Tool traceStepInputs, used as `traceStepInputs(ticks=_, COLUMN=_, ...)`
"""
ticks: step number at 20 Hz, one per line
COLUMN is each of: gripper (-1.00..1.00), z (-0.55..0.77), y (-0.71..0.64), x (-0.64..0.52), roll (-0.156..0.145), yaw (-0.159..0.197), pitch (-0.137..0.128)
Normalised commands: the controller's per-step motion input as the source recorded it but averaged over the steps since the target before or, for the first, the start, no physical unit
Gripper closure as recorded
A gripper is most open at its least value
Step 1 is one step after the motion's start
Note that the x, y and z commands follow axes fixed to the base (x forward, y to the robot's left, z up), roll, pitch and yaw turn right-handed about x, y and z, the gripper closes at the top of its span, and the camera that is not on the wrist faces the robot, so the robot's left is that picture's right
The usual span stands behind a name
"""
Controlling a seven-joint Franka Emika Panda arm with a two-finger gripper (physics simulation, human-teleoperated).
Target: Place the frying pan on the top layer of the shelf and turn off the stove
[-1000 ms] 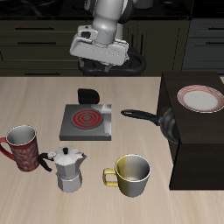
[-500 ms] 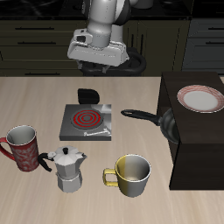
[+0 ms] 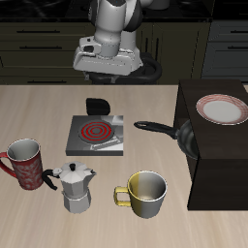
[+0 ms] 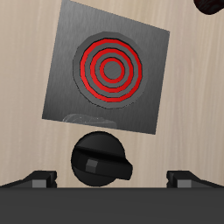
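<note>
Nearest the table's front edge stand a yellow-and-grey mug (image 3: 145, 193), a silver moka pot (image 3: 75, 186) and a red patterned mug (image 3: 27, 164); only the red mug's edge appears in my wrist view. Just behind them sits the small square grey metal stove (image 3: 96, 136), its round spiral coil (image 4: 112, 72) glowing bright red. The black knob (image 4: 101, 160) at its rear edge lies directly below me, and its bar lies roughly crosswise in my wrist view, slanting slightly down to the right.

Beside the stove, the black round frying pan (image 3: 186, 139) sits partly inside the large dark brown boxy shelf (image 3: 219, 165), its long straight handle (image 3: 153, 126) pointing toward the stove. Part of the pan's rim merges with the dark wood and is hard to separate. The pan does not show in my wrist view. The shelf's flat top bears a pink-rimmed white plate (image 3: 221, 109); the far side of the shelf runs out of frame.

My gripper (image 3: 108, 77) hangs high above the knob, well clear of it. Its fingers (image 4: 39, 179) show only as dark tips set wide apart, with nothing between them.
</note>
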Motion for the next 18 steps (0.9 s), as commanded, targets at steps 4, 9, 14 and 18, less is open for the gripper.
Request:
traceStepInputs(ticks=4, gripper=-1.00, z=-0.01, y=0.02, x=-0.14, roll=-0.046, yaw=0.130, pitch=-0.005)
traceStepInputs(ticks=9, gripper=-1.00, z=-0.06, y=0.14, x=-0.11, roll=-0.009, yaw=0.101, pitch=0.005)
traceStepInputs(ticks=14, gripper=-1.00, z=-0.03, y=0.09, x=-0.12, roll=-0.053, yaw=0.182, pitch=-0.012)
traceStepInputs(ticks=18, gripper=-1.00, z=-0.04, y=0.14, x=-0.07, roll=0.013, yaw=0.081, pitch=0.001)
